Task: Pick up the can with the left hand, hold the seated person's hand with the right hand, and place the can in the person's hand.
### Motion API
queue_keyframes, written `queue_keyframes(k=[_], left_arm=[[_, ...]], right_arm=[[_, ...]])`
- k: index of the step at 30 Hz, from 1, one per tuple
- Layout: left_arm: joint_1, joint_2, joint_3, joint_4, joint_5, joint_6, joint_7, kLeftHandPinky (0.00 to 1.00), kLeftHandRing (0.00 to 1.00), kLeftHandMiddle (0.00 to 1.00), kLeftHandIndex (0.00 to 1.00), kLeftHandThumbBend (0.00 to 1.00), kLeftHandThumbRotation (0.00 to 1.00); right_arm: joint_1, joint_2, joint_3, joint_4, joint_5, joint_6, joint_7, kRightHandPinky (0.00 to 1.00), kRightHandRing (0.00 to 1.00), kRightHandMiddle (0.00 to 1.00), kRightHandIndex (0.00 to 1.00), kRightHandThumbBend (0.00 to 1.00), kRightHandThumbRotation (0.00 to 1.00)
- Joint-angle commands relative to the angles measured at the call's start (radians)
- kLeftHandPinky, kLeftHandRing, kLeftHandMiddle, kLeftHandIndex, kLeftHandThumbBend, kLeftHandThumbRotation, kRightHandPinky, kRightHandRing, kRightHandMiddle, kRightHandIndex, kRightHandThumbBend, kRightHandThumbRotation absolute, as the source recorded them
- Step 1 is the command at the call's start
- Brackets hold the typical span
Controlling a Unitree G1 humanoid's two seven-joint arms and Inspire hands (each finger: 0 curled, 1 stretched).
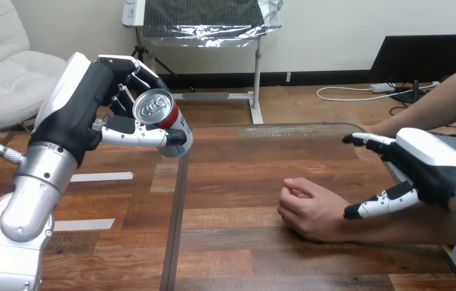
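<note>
1. Red-banded and silver-topped, the can (164, 119) is held up in the air at the view's upper left, above the left edge of the worktop (244, 242) and clear of its surface.
2. It is tilted, not upright. Its lid, with the pull tab, faces up and toward the camera, and its long axis slants from the lid at upper left down to the base at lower right.
3. The left robot hand (77, 112) is clamped on the can. Its thumb lies across the near side just below the lid, and its fingers curl round the far side.
4. The person's hand (310, 209) rests on the wooden worktop right of centre, well apart from the can. Its fingers are loosely curled inward and it holds nothing.
5. The right robot hand (429, 163) is at the right side, above the person's forearm (407, 227). Its fingers are straight and spread apart from the thumb, pointing left, and they grip nothing.
6. The thumb tip overlaps the person's wrist. I cannot tell whether it touches.
</note>
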Motion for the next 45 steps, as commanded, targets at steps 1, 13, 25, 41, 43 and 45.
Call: queue_keyframes(k=[1,13,25,41,43,45], left_arm=[[-0.064,0.011,0.021,-0.026,-0.009,-0.016,0.002,0.24,0.3,0.37,0.41,0.72,0.0],[-0.07,0.014,0.023,-0.022,-0.013,-0.023,0.0,0.25,0.3,0.37,0.41,0.72,0.0],[-0.073,0.017,0.026,-0.028,-0.014,-0.02,-0.004,0.25,0.31,0.37,0.41,0.73,0.0],[-0.071,0.017,0.037,-0.036,-0.023,-0.009,-0.015,0.24,0.3,0.37,0.41,0.73,0.0],[-0.071,0.018,0.037,-0.038,-0.023,-0.008,-0.017,0.24,0.3,0.37,0.41,0.73,0.0],[-0.071,0.019,0.038,-0.039,-0.023,-0.01,-0.018,0.24,0.3,0.37,0.41,0.73,0.0]], right_arm=[[-0.085,-0.019,0.034,0.037,-0.029,-0.008,-0.034,0.82,0.9,0.9,0.91,1.0,0.38],[-0.128,-0.021,0.108,0.112,-0.101,-0.011,-0.054,0.86,0.88,0.88,0.88,1.0,0.35],[-0.159,-0.016,0.171,0.163,-0.149,0.018,-0.037,0.89,0.87,0.88,0.87,1.0,0.39],[-0.177,-0.016,0.232,0.191,-0.174,0.066,-0.012,0.91,0.89,0.89,0.89,1.0,0.45],[-0.18,-0.016,0.239,0.2,-0.177,0.065,-0.013,0.91,0.89,0.89,0.89,1.0,0.45],[-0.183,-0.014,0.245,0.208,-0.18,0.067,-0.012,0.9,0.89,0.89,0.89,1.0,0.45]])
